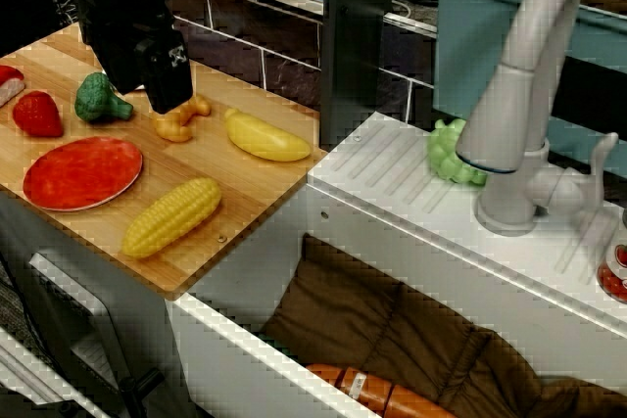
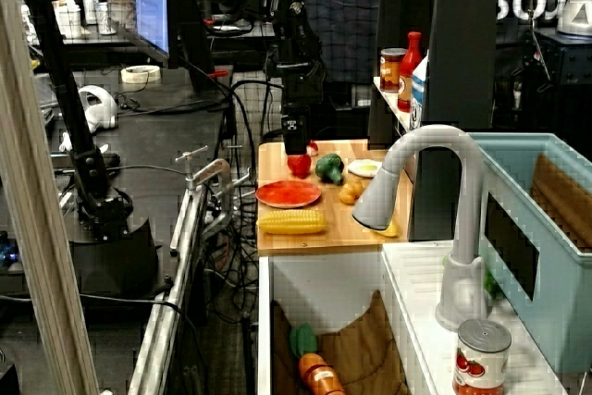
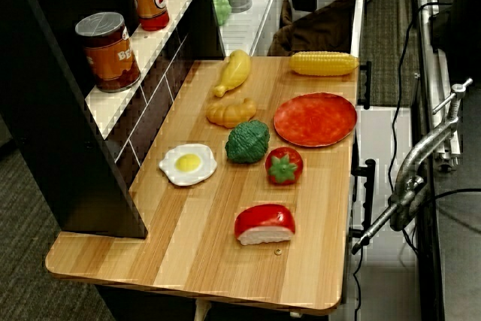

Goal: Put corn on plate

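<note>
Wooden counter (image 1: 245, 183) beside a toy sink, food pieces scattered. Corn (image 1: 171, 215) lies flat near the front edge, just beside the plate (image 1: 82, 172) but not on it — long axis roughly parallel to that edge. Gripper (image 1: 168, 95) hangs above the front of the board, over the corn; corn sits about beneath it, next to the plate. Fingers: cannot tell whether parted or closed; nothing visibly held. Overhead view shows corn clear of the plate rim; side view shows gripper height.
</note>
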`<state>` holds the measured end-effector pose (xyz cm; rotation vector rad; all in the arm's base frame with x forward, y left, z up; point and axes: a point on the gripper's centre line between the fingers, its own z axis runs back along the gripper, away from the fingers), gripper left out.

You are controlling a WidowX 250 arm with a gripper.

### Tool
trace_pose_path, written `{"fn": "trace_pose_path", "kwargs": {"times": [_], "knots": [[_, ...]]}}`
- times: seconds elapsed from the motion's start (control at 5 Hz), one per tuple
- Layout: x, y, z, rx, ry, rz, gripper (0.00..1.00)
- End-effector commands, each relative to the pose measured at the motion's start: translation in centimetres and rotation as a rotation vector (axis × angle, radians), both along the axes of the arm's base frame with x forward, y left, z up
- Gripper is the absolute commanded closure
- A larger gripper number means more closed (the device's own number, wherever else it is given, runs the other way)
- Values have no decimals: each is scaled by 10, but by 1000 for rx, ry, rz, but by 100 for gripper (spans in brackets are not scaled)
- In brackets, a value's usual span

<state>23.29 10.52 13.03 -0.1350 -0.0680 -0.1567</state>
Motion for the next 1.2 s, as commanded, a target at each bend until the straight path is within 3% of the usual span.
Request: {"fn": "trace_pose_path", "kwargs": {"times": [0.0,0.2,0.6,0.8,1.0], "knots": [[0,0,0,0,0,0,0],[0,3,-13,27,17,8,0],[3,8,-30,77,-2,9,0],[9,9,-42,104,-125,60,0],[10,-2,-69,146,-223,161,0]]}}
